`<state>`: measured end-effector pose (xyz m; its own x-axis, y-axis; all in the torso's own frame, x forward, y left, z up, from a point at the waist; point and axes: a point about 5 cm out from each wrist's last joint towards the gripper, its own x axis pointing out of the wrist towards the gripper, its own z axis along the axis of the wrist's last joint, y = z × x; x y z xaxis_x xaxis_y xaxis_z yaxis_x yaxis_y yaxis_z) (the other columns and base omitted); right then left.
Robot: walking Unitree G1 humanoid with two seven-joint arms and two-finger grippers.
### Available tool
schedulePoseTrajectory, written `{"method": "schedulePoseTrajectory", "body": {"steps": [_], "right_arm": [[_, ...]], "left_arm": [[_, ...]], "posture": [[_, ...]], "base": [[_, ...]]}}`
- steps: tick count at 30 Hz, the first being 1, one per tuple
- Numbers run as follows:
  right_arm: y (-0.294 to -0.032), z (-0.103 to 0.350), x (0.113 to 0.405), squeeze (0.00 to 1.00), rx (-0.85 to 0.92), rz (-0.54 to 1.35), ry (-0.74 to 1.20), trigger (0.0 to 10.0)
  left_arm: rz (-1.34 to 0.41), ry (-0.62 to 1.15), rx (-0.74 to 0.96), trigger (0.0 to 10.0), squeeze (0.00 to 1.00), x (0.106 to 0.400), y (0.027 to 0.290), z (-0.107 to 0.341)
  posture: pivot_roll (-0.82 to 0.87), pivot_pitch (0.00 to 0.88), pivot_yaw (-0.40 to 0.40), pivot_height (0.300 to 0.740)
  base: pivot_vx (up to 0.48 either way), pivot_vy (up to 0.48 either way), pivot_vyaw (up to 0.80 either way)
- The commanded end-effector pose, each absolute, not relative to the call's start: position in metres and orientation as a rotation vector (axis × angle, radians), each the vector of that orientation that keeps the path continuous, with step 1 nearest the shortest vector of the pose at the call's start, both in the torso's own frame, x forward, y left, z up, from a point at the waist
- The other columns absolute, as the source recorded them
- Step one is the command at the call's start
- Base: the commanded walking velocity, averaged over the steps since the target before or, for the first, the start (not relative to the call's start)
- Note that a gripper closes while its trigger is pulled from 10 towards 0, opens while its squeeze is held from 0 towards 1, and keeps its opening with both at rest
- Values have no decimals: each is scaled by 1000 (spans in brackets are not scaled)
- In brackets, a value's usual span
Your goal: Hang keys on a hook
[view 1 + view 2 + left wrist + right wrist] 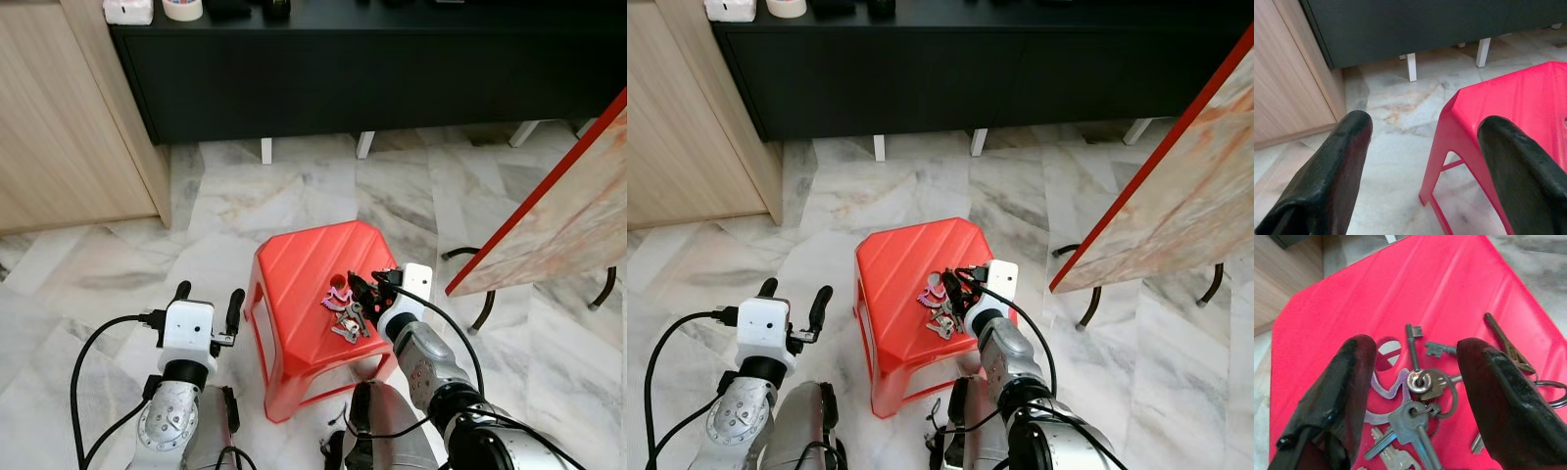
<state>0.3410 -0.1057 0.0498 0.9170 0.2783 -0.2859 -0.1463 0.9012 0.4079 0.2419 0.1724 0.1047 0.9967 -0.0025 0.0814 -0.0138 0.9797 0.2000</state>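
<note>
I'm at the pick-up step: my right hand (pixel 1410 396) hovers with fingers spread wide, the bunch of keys (pixel 1418 382) lying between them on the red plastic stool (pixel 304 264). Next I'd lower and close on the ring. My left hand (pixel 208 299) waits beside the stool, fingers apart.

This was a room in a home, floored with grey-veined marble tiles (pixel 294 196). A long black cabinet (pixel 392 69) on white legs stood along the far wall beside a light wooden cupboard (pixel 59 117). A red plastic stool (pixel 304 284) stood on the floor, near a marble-patterned board with a red edge (pixel 558 215).
</note>
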Motion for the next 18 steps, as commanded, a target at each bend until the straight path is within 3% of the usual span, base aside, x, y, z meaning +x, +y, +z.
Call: {"method": "schedulePoseTrajectory", "body": {"steps": [1,18], "right_arm": [[-111,45,339,0,408,190,372,10000],[-111,33,330,0,425,179,423,10000]], "left_arm": [[-12,-55,200,10000,0,237,169,102],[-11,-28,208,10000,0,225,169,104]], "posture": [[167,289,-151,606],[183,325,-143,606]], "base": [[0,0,0],[0,0,0]]}}
